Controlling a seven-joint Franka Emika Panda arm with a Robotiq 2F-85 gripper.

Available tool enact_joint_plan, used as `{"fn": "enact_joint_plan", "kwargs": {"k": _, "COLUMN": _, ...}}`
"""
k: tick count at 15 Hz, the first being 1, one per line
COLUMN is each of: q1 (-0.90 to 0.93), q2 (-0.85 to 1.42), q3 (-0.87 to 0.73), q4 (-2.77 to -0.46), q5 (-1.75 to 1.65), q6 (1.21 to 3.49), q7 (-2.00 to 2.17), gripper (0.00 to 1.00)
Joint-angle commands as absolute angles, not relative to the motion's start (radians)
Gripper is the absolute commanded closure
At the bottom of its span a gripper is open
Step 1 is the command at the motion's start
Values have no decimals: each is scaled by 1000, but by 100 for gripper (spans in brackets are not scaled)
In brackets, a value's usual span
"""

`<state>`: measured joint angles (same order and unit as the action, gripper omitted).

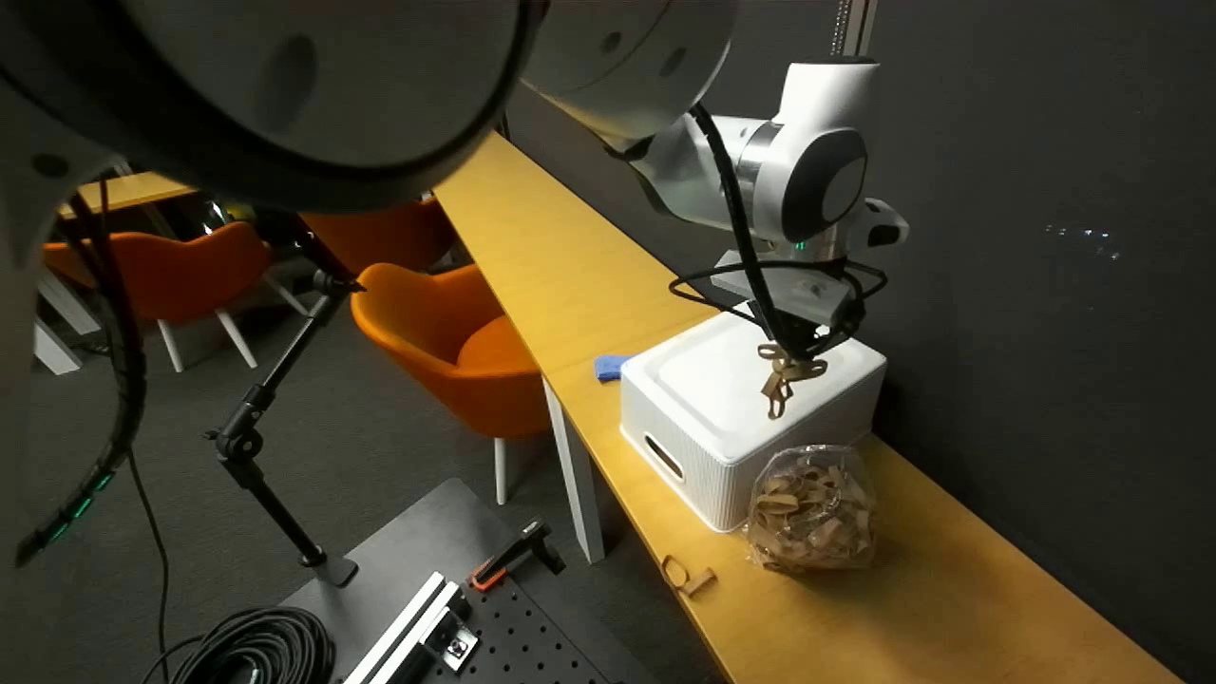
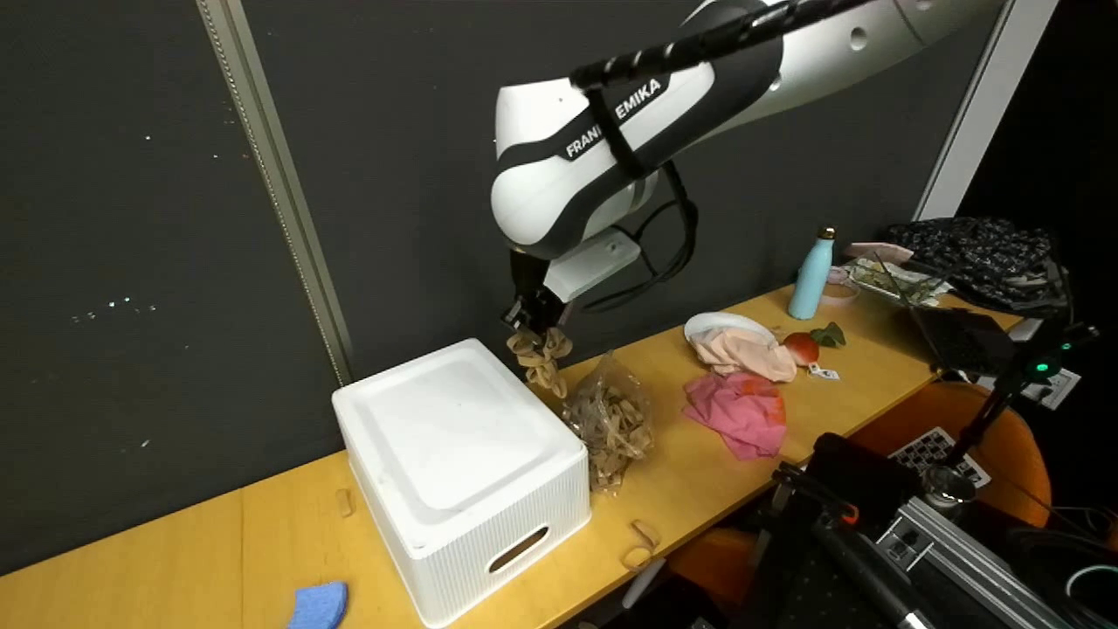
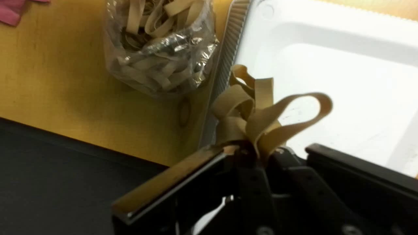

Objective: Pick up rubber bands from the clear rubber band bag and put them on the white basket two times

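Nearby, pink cloth (image 2: 741, 412), blue bottle (image 2: 811, 278), clear bag (image 2: 614, 426) just beside white basket (image 2: 458, 437).

In an exterior view, a brand name in white capitals is carried by the robot arm (image 2: 559, 179), above the ribbed white basket (image 2: 463, 419) and off to its right. "FRAN" can be read, then part of another letter; the rest of that word is covered by a black strap (image 2: 614, 131), past which "EMIKA" is shown whole. Both words are set on a dark background and slanted upward to the right. Well apart from the basket, to its right, a white tag (image 2: 823, 371) is seen on the desk (image 2: 677, 485); any print on it is too small to be read.
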<state>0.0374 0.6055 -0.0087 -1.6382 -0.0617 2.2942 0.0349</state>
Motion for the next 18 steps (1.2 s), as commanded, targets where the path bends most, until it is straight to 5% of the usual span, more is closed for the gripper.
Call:
{"fn": "enact_joint_plan", "kwargs": {"k": 1, "q1": 67, "q2": 699, "q3": 5, "q4": -1498, "q5": -86, "q6": 2258, "q7": 4, "gripper": 99}}
{"fn": "enact_joint_plan", "kwargs": {"k": 10, "q1": 63, "q2": 849, "q3": 68, "q4": -1372, "q5": -55, "q6": 2266, "q7": -121, "gripper": 99}}
{"fn": "enact_joint_plan", "kwargs": {"k": 12, "q1": 68, "q2": 863, "q3": 69, "q4": -1360, "q5": -59, "q6": 2264, "q7": -125, "gripper": 68}}
{"fn": "enact_joint_plan", "kwargs": {"k": 18, "q1": 79, "q2": 837, "q3": 62, "q4": -1362, "q5": -67, "q6": 2267, "q7": -112, "gripper": 25}}
